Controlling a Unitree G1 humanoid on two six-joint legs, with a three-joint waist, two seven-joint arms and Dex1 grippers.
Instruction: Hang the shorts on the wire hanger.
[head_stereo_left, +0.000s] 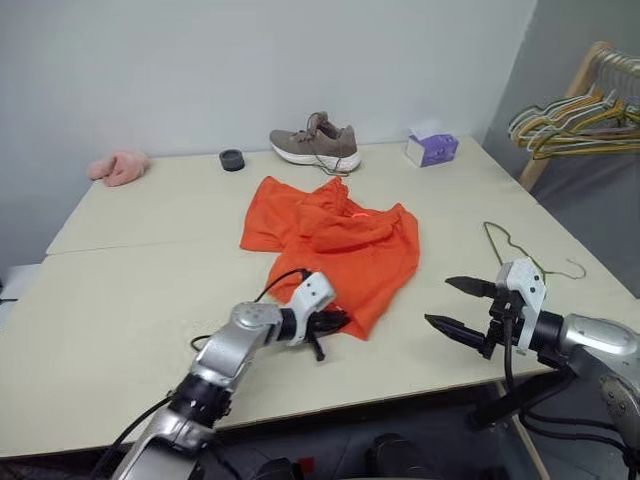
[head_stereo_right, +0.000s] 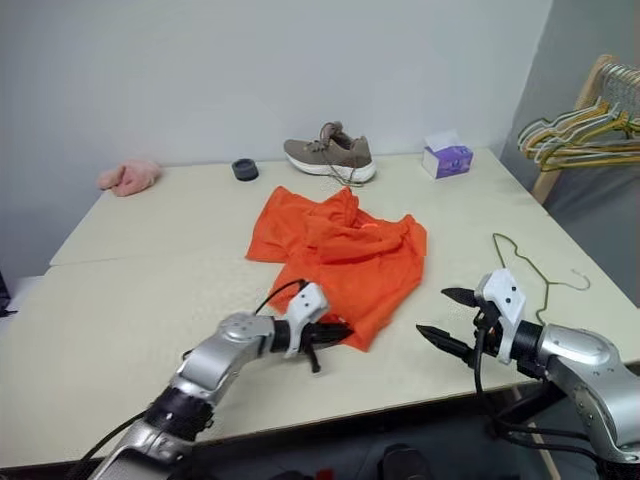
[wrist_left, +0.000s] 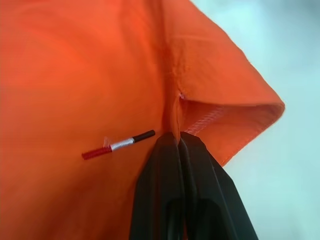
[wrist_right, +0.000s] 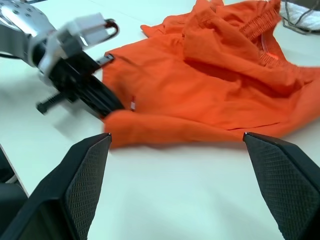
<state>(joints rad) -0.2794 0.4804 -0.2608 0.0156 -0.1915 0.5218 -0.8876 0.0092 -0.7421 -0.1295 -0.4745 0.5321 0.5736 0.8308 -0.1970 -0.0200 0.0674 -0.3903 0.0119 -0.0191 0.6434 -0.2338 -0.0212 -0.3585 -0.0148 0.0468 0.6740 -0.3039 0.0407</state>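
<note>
The shorts (head_stereo_left: 335, 235) are lying crumpled mid-desk, long axis running from the far edge toward the near edge, waistband farthest. Soft, thin and light, they will likely sag; a hem is gripping best. The left gripper (head_stereo_left: 330, 322) is pinching the near hem, jaws clamped on fabric. The right gripper (head_stereo_left: 462, 305) is hovering with jaws apart by the hanger (head_stereo_left: 520, 252) near the right edge.

Along the table's (head_stereo_left: 120, 300) far edge: shoe (head_stereo_left: 315, 144) in the middle, black disc (head_stereo_left: 232, 159) and pink cloth (head_stereo_left: 120, 167) left of it, tissue box (head_stereo_left: 431, 148) right.
</note>
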